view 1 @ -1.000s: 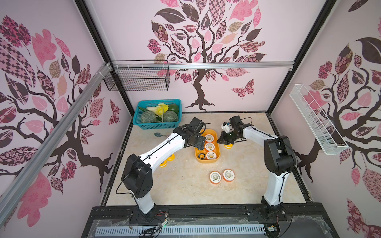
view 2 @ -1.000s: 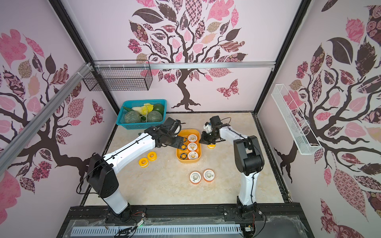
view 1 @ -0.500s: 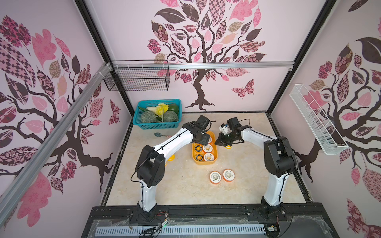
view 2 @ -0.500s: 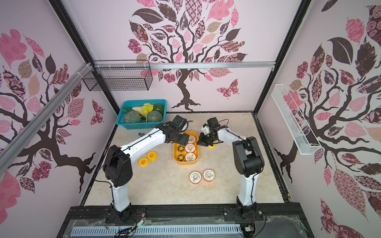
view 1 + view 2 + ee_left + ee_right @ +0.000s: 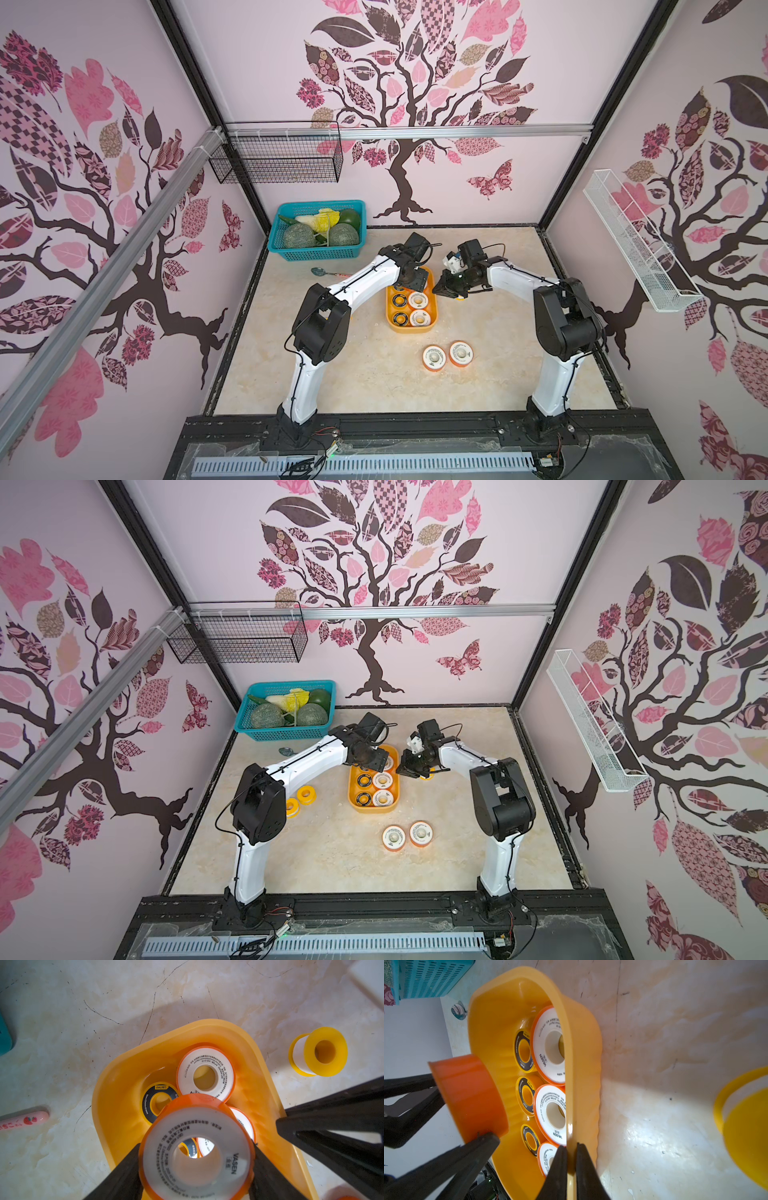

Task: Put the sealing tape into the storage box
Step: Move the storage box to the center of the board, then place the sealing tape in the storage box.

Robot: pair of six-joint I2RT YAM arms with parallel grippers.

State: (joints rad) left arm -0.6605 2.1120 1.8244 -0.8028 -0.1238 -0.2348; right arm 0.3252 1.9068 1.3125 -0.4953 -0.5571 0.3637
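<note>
At the far left of the beige marble-patterned worktop (image 5: 353, 386), a teal lattice-sided plastic basket (image 5: 316, 252) is filled with melons and other produce, none of it tape. Two plain yellow plastic spools (image 5: 307, 793) lie on the worktop beside the left arm. The left tool (image 5: 196, 1145) is closed across the rim of an orange-rimmed white-faced spool (image 5: 467, 1097), which is held above the shallow yellow-orange plastic storage box (image 5: 411, 331). Such a spool is judged light, rigid and smooth-sided, so it is best taken across its full width, as here; a glancing grip could let it slip. Inside the box, three orange-rimmed spools (image 5: 550, 1113) and three smaller black-faced yellow spools (image 5: 527, 1095) are laid flat, so little floor appears left. The right tool (image 5: 570, 1147) is pinched narrowly on the box's thin rim, presumably to steady a light tub. Near it a third plain yellow spool (image 5: 320, 1051) rests on the worktop, and two more orange-rimmed spools (image 5: 434, 357) lie nearer the front.
</note>
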